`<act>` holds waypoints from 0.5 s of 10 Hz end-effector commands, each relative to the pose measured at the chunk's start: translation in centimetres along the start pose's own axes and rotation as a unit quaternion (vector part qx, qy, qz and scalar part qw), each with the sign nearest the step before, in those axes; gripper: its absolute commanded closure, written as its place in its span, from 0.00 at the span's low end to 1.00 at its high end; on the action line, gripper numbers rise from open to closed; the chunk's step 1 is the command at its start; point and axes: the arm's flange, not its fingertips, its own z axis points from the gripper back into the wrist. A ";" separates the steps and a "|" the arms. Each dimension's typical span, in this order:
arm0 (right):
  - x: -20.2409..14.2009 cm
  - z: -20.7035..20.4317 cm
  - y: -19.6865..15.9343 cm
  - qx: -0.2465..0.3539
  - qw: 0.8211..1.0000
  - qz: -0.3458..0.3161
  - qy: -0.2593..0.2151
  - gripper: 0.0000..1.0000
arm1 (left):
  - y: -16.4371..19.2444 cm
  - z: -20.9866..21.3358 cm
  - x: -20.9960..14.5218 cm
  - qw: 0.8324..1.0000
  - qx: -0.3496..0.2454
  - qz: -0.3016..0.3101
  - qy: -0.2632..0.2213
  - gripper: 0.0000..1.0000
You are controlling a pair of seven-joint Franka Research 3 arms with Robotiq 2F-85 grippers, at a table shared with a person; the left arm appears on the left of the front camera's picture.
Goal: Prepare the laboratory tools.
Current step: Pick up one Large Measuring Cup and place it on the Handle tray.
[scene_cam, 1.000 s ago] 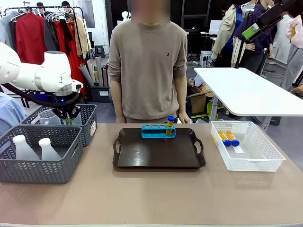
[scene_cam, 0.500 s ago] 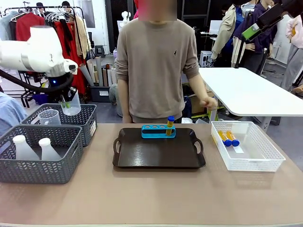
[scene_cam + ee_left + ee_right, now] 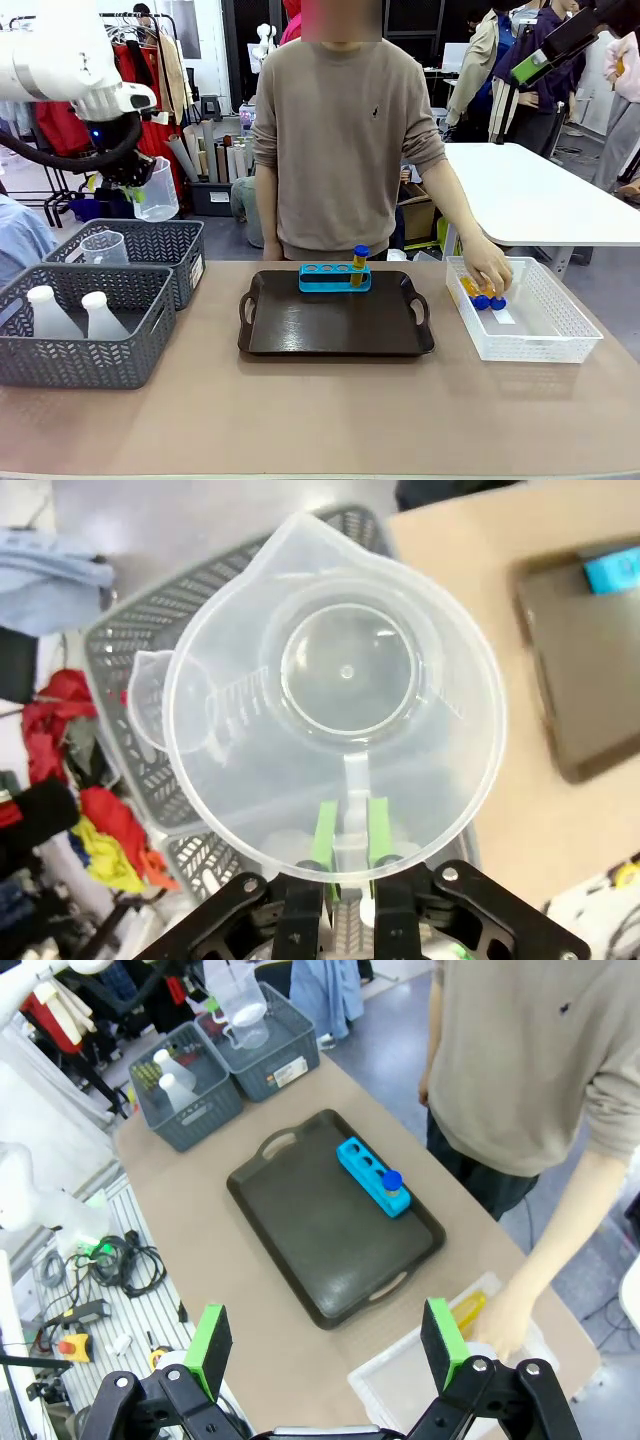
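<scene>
At the upper left of the front view, the left pincer (image 3: pixel 130 185) pinches the handle of the clear measuring beaker (image 3: pixel 157 192), held in the air above the two grey baskets (image 3: pixel 90 330). Two white conical flasks (image 3: pixel 45 312) stand in the nearer basket. The right pincer (image 3: pixel 325 1345) hangs high over the worktop (image 3: pixel 320 410), spread wide and holding nothing. One blue-capped tube (image 3: pixel 360 264) stands in the blue rack (image 3: pixel 334 277) on the dark tray (image 3: pixel 330 320). At the right, the person's hand (image 3: pixel 487 268) rests on the other tubes (image 3: pixel 482 298) in the white mesh basket (image 3: pixel 560 330).
</scene>
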 end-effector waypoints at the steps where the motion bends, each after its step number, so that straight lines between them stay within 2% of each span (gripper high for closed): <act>1: 0.1 0.1 0.2 -0.003 1.000 0.000 -0.001 0.00 | 0.5 1.6 -0.8 0.999 -0.006 -0.051 0.010 1.00; 2: 0.1 0.1 0.2 -0.003 1.000 0.000 -0.001 0.00 | 0.5 1.7 -0.7 0.999 0.001 -0.051 0.003 1.00; 3: 0.1 0.1 0.2 -0.003 1.000 0.000 -0.001 0.00 | 0.6 0.6 0.0 1.000 0.022 -0.017 -0.002 1.00; 4: 0.1 0.1 0.2 -0.003 1.000 0.000 -0.001 0.00 | -0.3 1.8 -0.9 0.999 -0.001 -0.041 0.005 1.00; 5: 0.1 0.1 0.2 -0.003 1.000 0.000 -0.001 0.00 | -0.3 1.8 -0.9 0.999 -0.001 -0.041 0.005 1.00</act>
